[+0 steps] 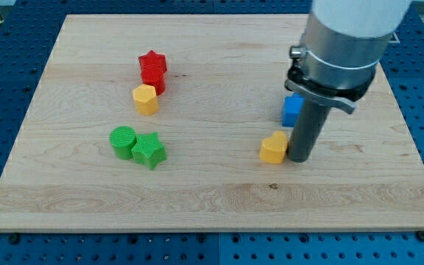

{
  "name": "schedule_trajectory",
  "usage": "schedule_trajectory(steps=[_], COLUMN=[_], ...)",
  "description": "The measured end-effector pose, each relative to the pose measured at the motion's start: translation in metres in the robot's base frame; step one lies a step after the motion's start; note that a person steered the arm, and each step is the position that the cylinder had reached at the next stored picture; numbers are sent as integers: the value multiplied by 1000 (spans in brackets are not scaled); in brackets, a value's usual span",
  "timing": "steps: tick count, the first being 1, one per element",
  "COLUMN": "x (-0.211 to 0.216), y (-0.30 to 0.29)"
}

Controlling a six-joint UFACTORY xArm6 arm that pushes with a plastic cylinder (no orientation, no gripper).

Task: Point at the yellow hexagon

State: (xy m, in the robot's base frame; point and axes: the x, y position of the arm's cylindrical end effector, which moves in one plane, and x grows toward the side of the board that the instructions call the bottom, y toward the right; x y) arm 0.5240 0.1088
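The yellow hexagon (145, 99) lies left of the board's middle, touching the lower edge of a red block (154, 80) with a red star (152, 62) just above it. My tip (299, 157) rests on the board at the view's right, far from the hexagon. It touches the right side of a second yellow block (274, 148), which is heart-shaped. A blue block (291, 110) sits just above that, partly hidden behind the rod.
A green cylinder (123, 141) and a green star (149, 150) lie side by side below the hexagon. The wooden board (212, 213) sits on a blue perforated table. The arm's grey body (344, 44) fills the upper right.
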Motion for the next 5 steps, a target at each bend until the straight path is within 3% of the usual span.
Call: schedule_trajectory(steps=[5], x=[-30], y=[-127])
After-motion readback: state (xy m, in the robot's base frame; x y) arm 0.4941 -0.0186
